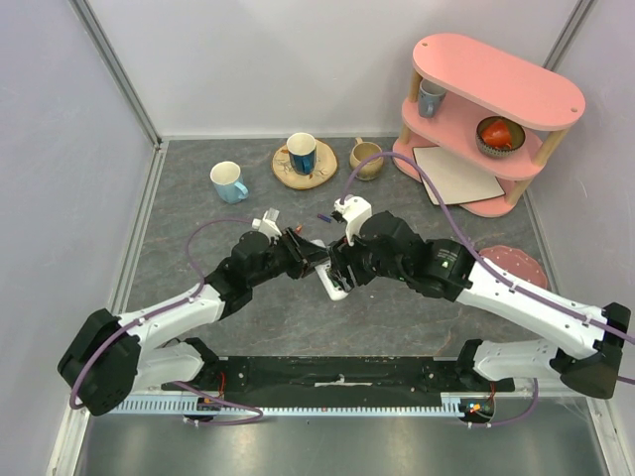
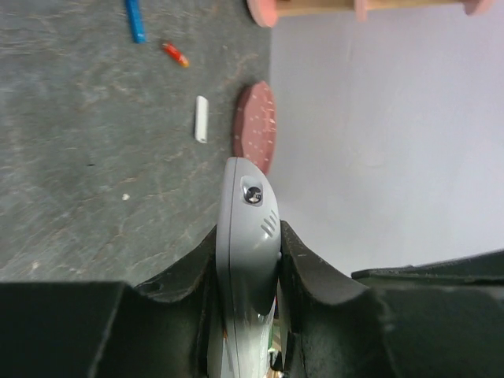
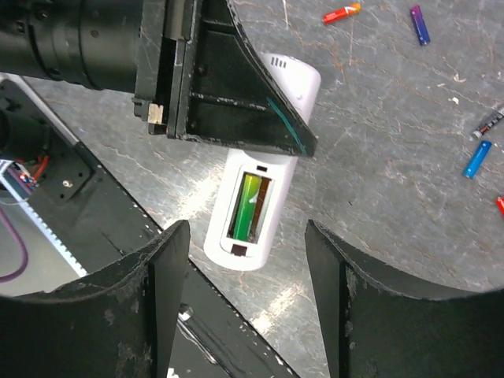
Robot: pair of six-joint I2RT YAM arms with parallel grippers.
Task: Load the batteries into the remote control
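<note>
Remote control [image 3: 280,197] is held back side up near the middle of the table [image 1: 298,332]. Its top end is squeezed by the left gripper [image 2: 248,232], which is closed tight on it. The right gripper [image 3: 248,291] is partly open just over the slot [image 3: 260,206], and nothing is held in it. Something green [image 3: 242,206] is seen in 1 side of the slot, likely 1 battery already put in. The other side looks empty. Loose batteries are seen at 1 to 3 o'clock from the remote control: a red one [image 3: 340,12], a purple one [image 3: 420,24] and a blue one [image 3: 477,157]. At least 1 more probably has to be picked up and pushed in.
</note>
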